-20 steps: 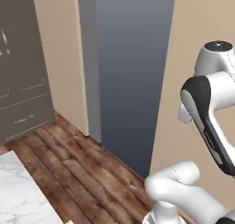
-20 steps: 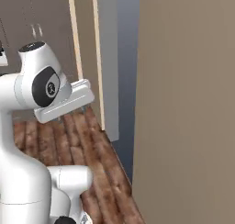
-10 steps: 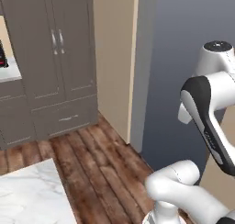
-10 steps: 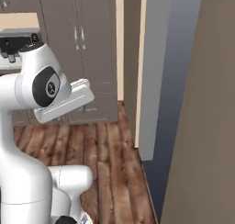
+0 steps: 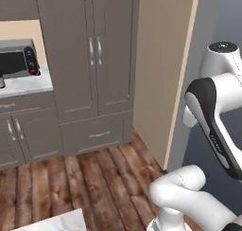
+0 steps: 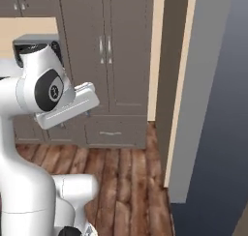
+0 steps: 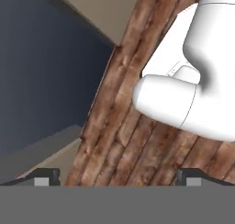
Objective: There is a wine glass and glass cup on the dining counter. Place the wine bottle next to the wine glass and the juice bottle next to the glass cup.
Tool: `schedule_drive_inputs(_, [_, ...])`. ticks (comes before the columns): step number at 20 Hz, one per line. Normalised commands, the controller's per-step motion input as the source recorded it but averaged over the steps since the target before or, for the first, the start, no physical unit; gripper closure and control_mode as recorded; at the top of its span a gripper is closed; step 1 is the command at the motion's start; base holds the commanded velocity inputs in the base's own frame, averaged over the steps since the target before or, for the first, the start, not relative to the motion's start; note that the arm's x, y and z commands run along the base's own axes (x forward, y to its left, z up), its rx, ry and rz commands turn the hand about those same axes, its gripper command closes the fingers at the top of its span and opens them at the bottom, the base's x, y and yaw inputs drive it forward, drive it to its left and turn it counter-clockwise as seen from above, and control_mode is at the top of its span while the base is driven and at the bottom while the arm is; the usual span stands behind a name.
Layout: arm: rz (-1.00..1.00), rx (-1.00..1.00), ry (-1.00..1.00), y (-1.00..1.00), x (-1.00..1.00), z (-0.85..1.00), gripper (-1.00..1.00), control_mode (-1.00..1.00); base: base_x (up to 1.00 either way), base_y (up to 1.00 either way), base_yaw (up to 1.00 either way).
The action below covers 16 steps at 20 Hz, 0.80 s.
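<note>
- Hand view is looking down along the gripper point(image 7: 117, 177) at a wood floor point(image 7: 133, 140), with the two dark fingertips point(image 7: 46, 176) showing at the bottom, set wide apart with nothing between them.
- Beyond the fingertips, the plank floor is running diagonally across the picture, and a dark blue panel point(image 7: 41, 71) is lying off to the upper left of the gripper, its edge meeting the floor.
- Above that panel, a beige wall strip point(image 7: 96, 7) is showing at the far top of the hand view.
- Left base view is showing the arm point(image 5: 212, 116) rising at the right, folded high, in front of a grey strip and dark blue panel.
- Tall grey cabinets point(image 5: 90, 59) with paired handles are standing across the floor, well apart from the arm.
- To the left of those cabinets, a microwave point(image 5: 16, 59) is sitting on a marble worktop point(image 5: 26, 85) above lower cabinet doors.
- A corner of white marble point(image 5: 52, 223) is peeking in at the bottom left of the left base view; whether it is the dining counter cannot be told.
- Right base view is showing the arm from the other side, its flat white link angled across the cabinets, with the blue panel at far right.
- No bottle or glass can be made out in these pictures, so their place cannot be told.
</note>
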Motion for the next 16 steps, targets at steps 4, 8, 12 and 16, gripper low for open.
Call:
schedule_drive_inputs(4, [0.00, 0.00, 0.00, 0.00, 0.00, 0.00, -1.00, 1.00, 1.00, 0.01, 0.30])
schedule_drive_inputs(8, [0.00, 0.00, 0.00, 0.00, 0.00, 0.00, -1.00, 1.00, 1.00, 0.00, 0.30])
schedule_drive_inputs(12, [0.00, 0.00, 0.00, 0.00, 0.00, 0.00, -1.00, 1.00, 0.87, 0.12, 0.41])
schedule_drive_inputs(16, [0.00, 0.00, 0.00, 0.00, 0.00, 0.00, -1.00, 1.00, 0.67, 0.32, 0.60])
